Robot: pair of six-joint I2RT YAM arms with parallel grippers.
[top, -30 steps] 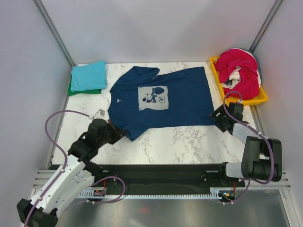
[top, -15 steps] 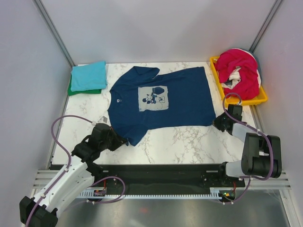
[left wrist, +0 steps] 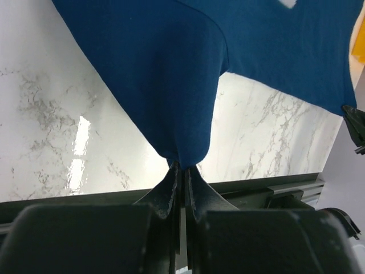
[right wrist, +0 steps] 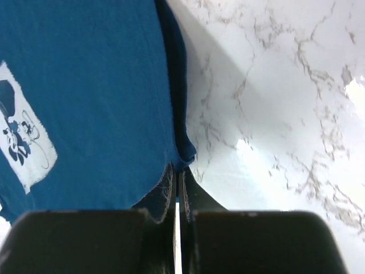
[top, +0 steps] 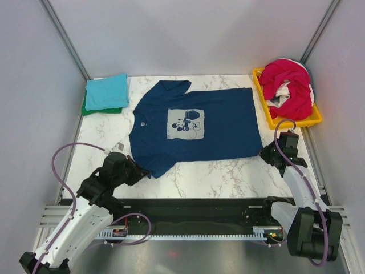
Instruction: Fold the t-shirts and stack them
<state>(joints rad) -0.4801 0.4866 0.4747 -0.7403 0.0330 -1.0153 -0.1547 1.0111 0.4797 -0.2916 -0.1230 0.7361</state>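
The navy t-shirt (top: pixel 194 128) lies spread flat in the middle of the marble worktop (top: pixel 217 168), pale chest print (top: pixel 186 123) facing up, collar toward the left and hem toward the right. The left fingers (left wrist: pixel 166 193) are pressed together on the tip of the near sleeve, and in the left wrist view the cloth rises from them in a taut fold. The right fingers (right wrist: pixel 164 191) are pinched shut on the near corner of the hem, where the navy edge bunches into a small roll just above their tips. Both arms reach in low from the near edge, one at each near corner of the shirt. At the far left corner a folded teal t-shirt (top: pixel 107 90) sits on top of a green t-shirt (top: pixel 85 107). At the far right a yellow tray (top: pixel 311 120) holds a crumpled magenta-red t-shirt (top: pixel 291 85) tangled with a white t-shirt (top: pixel 283 89)
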